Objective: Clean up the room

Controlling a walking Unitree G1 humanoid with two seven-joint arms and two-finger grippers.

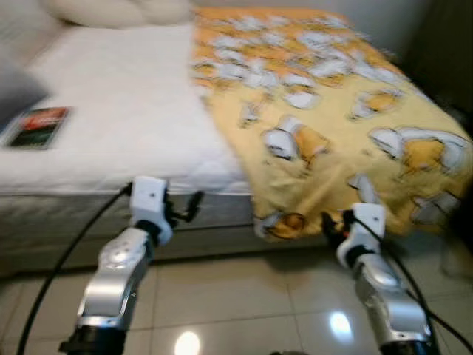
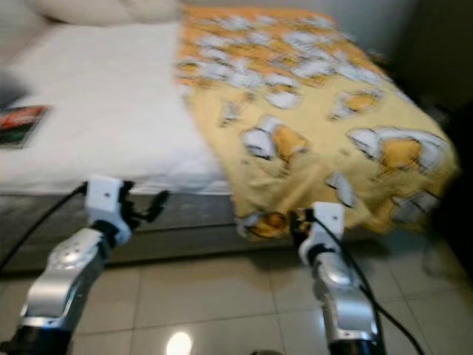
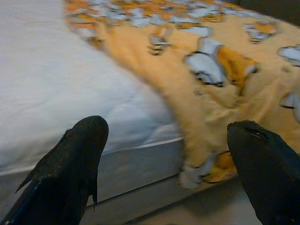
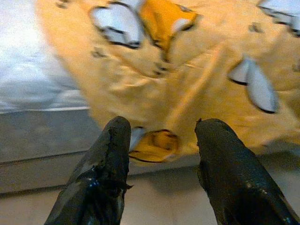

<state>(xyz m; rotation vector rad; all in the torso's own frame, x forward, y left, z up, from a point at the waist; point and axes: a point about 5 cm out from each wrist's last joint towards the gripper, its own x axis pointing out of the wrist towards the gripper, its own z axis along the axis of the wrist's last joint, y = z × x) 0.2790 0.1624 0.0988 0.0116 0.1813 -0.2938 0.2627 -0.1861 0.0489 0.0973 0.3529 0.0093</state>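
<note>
- Right gripper (image 1: 334,222) is raised at the near edge of the bed (image 1: 126,126), fingers spread and holding nothing; it sits just below the hanging corner of the yellow blanket (image 1: 332,111).
- Right wrist view: both fingers (image 4: 101,183) frame the drooping blanket corner (image 4: 157,145), with floor tile beneath. Cloth not yet between the fingers, as far as I can tell.
- Left gripper (image 1: 186,207) is also up, fingers parted and empty, level with the grey mattress side (image 1: 66,214), left of the blanket's edge.
- Blanket covers the right half of the bed, far to near, and spills over the near edge at the right. Printed pattern in white, orange and black; some blur, detail uncertain.
- Left half of the bed is bare white sheet. A book (image 1: 37,127) with a dark red cover lies near the left edge; a pale pillow (image 1: 118,11) sits at the far end.
- Tiled floor (image 1: 244,296) in front shows glare spots.
- Judgement: the step in hand looks like making the bed, approach stage, both arms lined up on the near edge.
- Next move likely needs the right gripper to advance onto the hanging corner and close on it, and the left to shift right to the blanket's other edge, before pulling the cloth leftward across the sheet.
- Risk: a thin, limp corner may slip from a shallow pinch.
</note>
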